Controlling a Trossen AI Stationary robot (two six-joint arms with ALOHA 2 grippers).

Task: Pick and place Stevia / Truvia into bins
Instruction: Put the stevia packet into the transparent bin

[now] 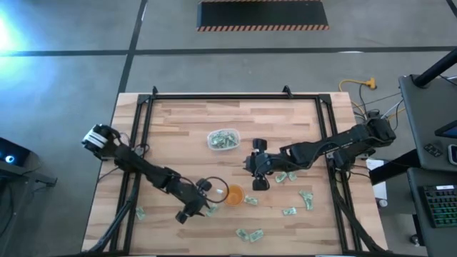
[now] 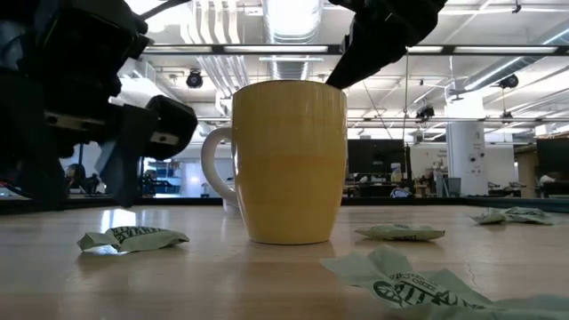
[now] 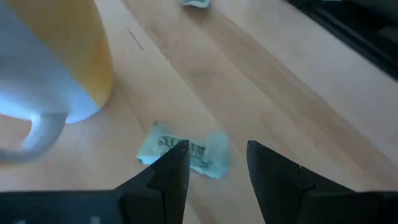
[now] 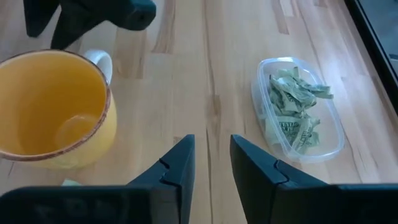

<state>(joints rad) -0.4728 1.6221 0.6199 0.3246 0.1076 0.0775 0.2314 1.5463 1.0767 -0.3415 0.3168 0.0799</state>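
The left gripper (image 1: pixel 203 207) hangs low over the light wooden slatted table (image 1: pixel 178 135), just at the nine o'clock side of the round yellow ceramic cup (image 1: pixel 234 194). Its two dark fingers (image 3: pixel 168 177) are spread apart and hold nothing. Between them, in the left wrist view, lies one crumpled pale green and white paper sachet (image 3: pixel 183 152), flat on the wood. I judge that the gripper stands this way to straddle the sachet before it closes on it.

The right gripper (image 1: pixel 258 175) waits near the table's middle, at about one o'clock from the cup. Its fingers (image 4: pixel 177 168) are parted with only a small gap and are empty.

The small clear plastic tub with whitish rim (image 1: pixel 223 139) stands at twelve o'clock from the cup, near but apart. It already holds a heap of folded green sachets (image 4: pixel 292 115).

More sachets are scattered: several at three to five o'clock from the cup (image 1: pixel 289 211), and one far at eight o'clock (image 1: pixel 141 213). They look thin, wrinkled and light, with dark printed letters.
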